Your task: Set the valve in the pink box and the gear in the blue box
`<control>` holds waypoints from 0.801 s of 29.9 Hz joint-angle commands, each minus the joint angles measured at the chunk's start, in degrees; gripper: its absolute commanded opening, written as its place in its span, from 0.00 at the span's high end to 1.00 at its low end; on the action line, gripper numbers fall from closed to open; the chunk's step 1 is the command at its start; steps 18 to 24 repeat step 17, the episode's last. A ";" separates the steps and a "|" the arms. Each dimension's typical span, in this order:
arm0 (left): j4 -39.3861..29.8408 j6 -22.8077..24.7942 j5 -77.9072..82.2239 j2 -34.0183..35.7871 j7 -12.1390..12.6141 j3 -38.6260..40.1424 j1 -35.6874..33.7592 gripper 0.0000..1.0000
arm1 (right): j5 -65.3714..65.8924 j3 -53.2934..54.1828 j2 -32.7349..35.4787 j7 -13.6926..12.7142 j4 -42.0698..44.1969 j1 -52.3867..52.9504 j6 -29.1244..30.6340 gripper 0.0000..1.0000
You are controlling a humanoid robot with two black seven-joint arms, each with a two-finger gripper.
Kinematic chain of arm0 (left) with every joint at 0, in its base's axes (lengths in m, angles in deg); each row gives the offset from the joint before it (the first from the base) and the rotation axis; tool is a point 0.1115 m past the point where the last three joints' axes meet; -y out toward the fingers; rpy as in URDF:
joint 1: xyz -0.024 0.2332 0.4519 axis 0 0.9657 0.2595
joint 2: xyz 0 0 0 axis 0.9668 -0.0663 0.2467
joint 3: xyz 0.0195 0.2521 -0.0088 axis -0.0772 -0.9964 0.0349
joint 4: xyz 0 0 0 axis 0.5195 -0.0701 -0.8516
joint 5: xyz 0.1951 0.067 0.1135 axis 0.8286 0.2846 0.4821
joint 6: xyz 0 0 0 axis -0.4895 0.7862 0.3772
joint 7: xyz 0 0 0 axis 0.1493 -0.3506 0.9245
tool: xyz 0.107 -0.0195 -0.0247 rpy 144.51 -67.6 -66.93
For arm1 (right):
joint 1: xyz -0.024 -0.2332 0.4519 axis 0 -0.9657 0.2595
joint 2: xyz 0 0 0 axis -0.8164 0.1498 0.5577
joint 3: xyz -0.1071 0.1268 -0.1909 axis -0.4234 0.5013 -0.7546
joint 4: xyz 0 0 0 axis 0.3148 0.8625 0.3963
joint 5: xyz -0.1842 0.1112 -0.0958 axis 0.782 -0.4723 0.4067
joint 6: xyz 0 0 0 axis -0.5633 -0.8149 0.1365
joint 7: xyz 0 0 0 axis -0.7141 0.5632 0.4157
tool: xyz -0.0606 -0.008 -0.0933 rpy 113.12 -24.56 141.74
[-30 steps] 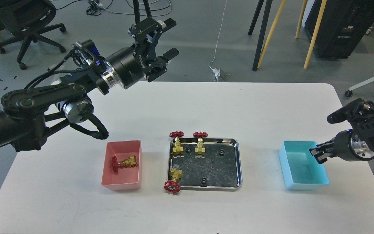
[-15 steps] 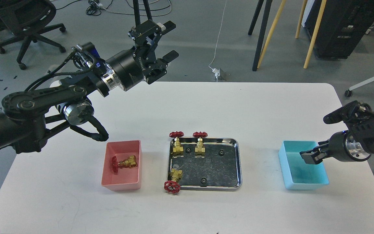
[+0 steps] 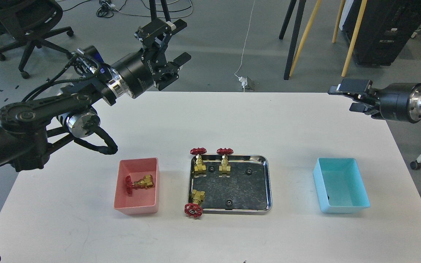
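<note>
One valve [image 3: 139,182] lies on its side in the pink box [image 3: 136,209]. Three more valves [image 3: 198,161] [image 3: 225,160] [image 3: 195,203] stand on the steel tray [image 3: 267,182]. Three gears [image 3: 212,168] [image 3: 248,171] [image 3: 228,202] lie in the tray too. The blue box [image 3: 345,209] stands at the right, with a tiny dark speck [image 3: 327,197], likely a gear, by its near left wall. My left gripper [image 3: 178,41] is open and empty, high over the table's far left. My right gripper [image 3: 348,97] is open and empty, high above and behind the blue box.
The white table's [image 3: 291,124] far edge runs just below my left gripper. Beyond it are an office chair [image 3: 27,22], tripod legs [image 3: 298,36] and a black cabinet [image 3: 386,29]. Bare tabletop lies between the boxes and the tray.
My right gripper has risen from inside the blue box up and back to the far right. A dark speck now shows in the blue box. My left gripper drifted slightly left.
</note>
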 commanded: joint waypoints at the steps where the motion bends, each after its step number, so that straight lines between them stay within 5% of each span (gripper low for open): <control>1: 0.25 5.42 -0.54 0.30 0.00 4.53 1.57 0.09 | -30.25 1.47 -2.48 0.78 0.05 0.00 0.01 0.01; 5: 0.25 13.74 -0.98 0.39 0.00 13.15 6.13 0.06 | -46.90 3.94 -6.52 6.83 0.40 -0.18 0.01 0.01; 10: 2.35 13.74 -2.12 -0.05 0.00 21.68 11.50 0.05 | -53.60 4.55 -15.04 15.89 6.28 -1.23 0.01 0.01; 24: 5.34 13.74 -5.55 -2.24 0.00 24.76 12.47 0.01 | -53.52 6.66 -20.50 17.31 9.89 -3.42 0.01 0.01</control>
